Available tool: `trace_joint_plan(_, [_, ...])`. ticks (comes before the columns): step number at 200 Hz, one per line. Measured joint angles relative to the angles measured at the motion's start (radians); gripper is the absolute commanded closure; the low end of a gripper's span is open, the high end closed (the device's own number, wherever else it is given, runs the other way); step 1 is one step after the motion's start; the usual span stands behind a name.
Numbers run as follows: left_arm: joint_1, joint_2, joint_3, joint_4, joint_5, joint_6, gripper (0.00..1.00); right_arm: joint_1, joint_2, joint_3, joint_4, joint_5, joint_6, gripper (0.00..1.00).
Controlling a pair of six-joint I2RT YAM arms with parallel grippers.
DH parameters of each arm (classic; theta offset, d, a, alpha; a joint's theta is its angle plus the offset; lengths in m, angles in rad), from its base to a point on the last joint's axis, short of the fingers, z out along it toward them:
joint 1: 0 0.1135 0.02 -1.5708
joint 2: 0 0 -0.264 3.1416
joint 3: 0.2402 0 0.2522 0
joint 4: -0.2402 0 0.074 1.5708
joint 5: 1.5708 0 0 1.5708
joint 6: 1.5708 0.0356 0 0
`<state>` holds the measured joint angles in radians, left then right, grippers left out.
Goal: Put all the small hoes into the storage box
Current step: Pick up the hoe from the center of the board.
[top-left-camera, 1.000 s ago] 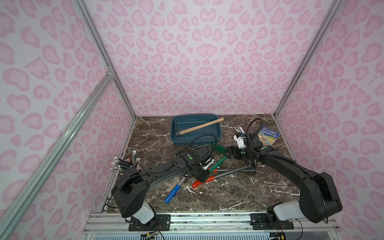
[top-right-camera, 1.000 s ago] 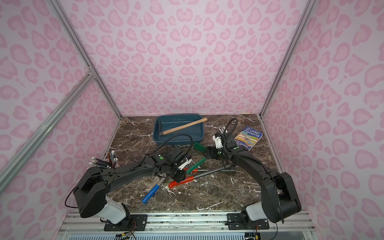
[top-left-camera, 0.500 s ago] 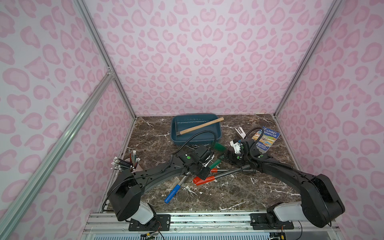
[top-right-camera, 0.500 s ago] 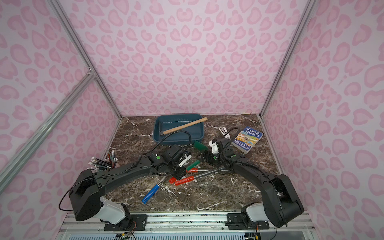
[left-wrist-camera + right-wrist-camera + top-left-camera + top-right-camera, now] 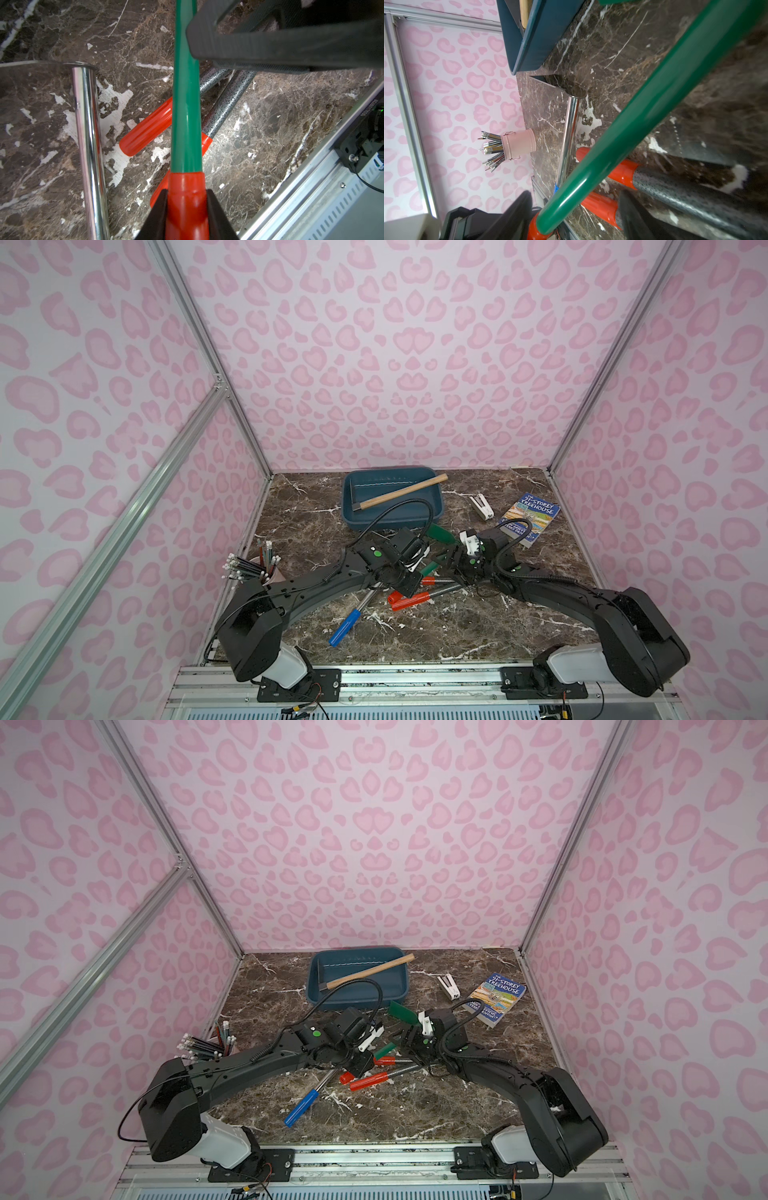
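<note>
Left wrist view: left gripper (image 5: pixel 187 193) pinching red grip of small hoe (image 5: pixel 186 104), green shaft crossing over red-handled tools (image 5: pixel 145 131). Right gripper (image 5: pixel 451 559) straddling shaft, cannot tell whether clamping. Both top views: hoe blade showing just outside storage box (image 5: pixel 390 523), near its front wall.

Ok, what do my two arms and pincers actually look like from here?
The left arm and right arm have matte black shells on white base joints, a green dot near each wrist, black cables looping above and white wrist parts. The pincer fingers are dark grey, flat and finely ribbed.
</note>
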<state>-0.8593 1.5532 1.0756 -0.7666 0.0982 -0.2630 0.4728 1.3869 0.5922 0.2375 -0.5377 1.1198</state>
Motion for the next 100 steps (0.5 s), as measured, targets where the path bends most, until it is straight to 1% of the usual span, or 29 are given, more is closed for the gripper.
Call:
trace_joint_plan(24, [0.000, 0.003, 0.009, 0.000, 0.007, -0.003, 0.96, 0.032, 0.026, -0.010, 0.067, 0.022, 0.077, 0.35])
trace_joint_plan(42, [0.000, 0.011, 0.014, 0.000, 0.010, -0.003, 0.96, 0.064, 0.058, -0.012, 0.101, 0.038, 0.136, 0.34])
trace_joint_plan(71, [0.000, 0.012, 0.026, -0.004, 0.014, -0.003, 0.96, 0.107, 0.109, 0.016, 0.122, 0.073, 0.186, 0.32])
trace_joint_plan(100, [0.000, 0.021, 0.045, -0.004, 0.024, -0.003, 0.96, 0.130, 0.136, 0.023, 0.156, 0.103, 0.235, 0.33])
